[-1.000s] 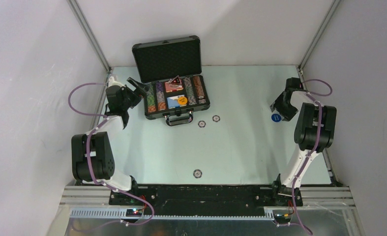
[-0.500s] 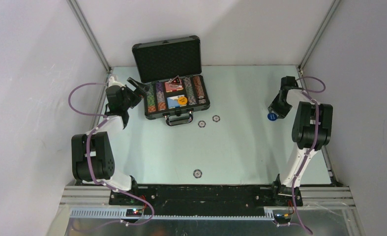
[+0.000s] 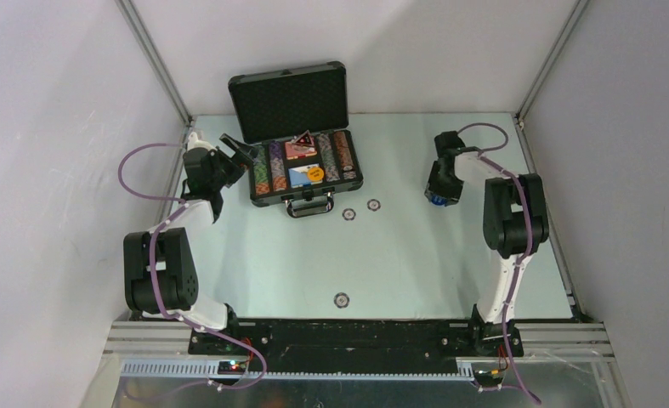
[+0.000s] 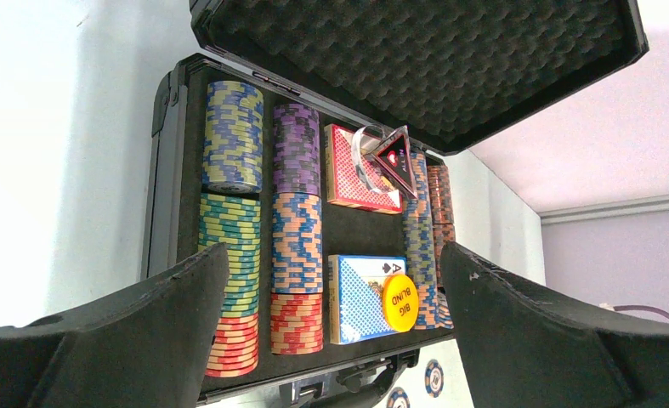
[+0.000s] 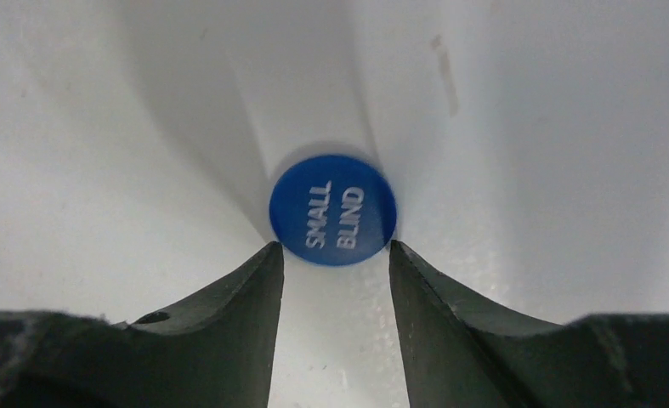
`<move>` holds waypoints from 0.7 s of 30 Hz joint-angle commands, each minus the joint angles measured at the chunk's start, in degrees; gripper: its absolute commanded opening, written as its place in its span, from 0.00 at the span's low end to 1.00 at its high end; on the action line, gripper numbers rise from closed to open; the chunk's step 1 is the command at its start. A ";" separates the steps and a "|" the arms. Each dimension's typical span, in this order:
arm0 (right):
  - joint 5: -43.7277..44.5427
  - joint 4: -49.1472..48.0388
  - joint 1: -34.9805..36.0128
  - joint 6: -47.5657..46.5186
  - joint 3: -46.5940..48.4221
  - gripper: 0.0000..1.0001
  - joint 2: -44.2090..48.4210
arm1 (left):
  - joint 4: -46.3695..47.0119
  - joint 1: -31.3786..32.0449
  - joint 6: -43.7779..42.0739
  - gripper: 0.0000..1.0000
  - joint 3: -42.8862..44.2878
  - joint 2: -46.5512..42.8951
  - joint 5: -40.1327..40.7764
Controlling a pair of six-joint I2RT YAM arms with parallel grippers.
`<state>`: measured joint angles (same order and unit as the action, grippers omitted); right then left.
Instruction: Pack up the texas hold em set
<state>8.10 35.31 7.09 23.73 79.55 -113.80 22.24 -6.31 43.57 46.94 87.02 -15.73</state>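
My right claw [image 5: 331,251] stood roughly half closed, its tips pressed against the near rim of the blue button [image 5: 332,208] marked SMALL BLIND; I gripped it by the edge because so flat a disc offers no other hold, and from the shadow beneath it I judged it slid flat along the table [image 3: 416,255]; the claw hung over the right part of the table, well apart from the briefcase [image 3: 290,102], which sat at the far left with its foam-lined lid propped upright so that the tray lay open to me; my left claw [image 3: 239,146] gaped as wide as it goes and held nothing, waiting just beside the case's left wall, where I supposed it could steady the case without blocking the way in; inside, the rows of chips [image 4: 297,246] filled their troughs, the red deck [image 4: 348,166] lay in the middle bay with the triangular marker [image 4: 396,157] leaning on it, and the orange button [image 4: 400,302] rested on the corner of the blue deck [image 4: 356,297]; that spot seemed the natural home for my blue one; two loose chips [image 3: 348,214] lay just to the right of the handle [image 3: 307,206] and a third chip [image 3: 341,299] sat near the front edge, none yet packed.
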 commanded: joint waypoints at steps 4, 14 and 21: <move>-2.77 3.43 4.57 -1.72 1.66 0.51 -0.78 | 2.49 -0.17 0.20 0.98 0.58 0.14 -0.83; 0.93 0.81 8.44 0.21 2.52 0.57 1.42 | 2.49 -0.18 0.11 0.98 0.56 0.04 -0.75; 4.68 -3.64 1.81 3.53 3.09 0.64 5.71 | 2.50 -0.20 0.20 0.98 0.61 0.00 -0.79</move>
<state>8.97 35.27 12.86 24.49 80.68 -112.57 22.24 -6.31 43.57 46.94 87.02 -15.73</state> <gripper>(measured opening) 0.642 0.985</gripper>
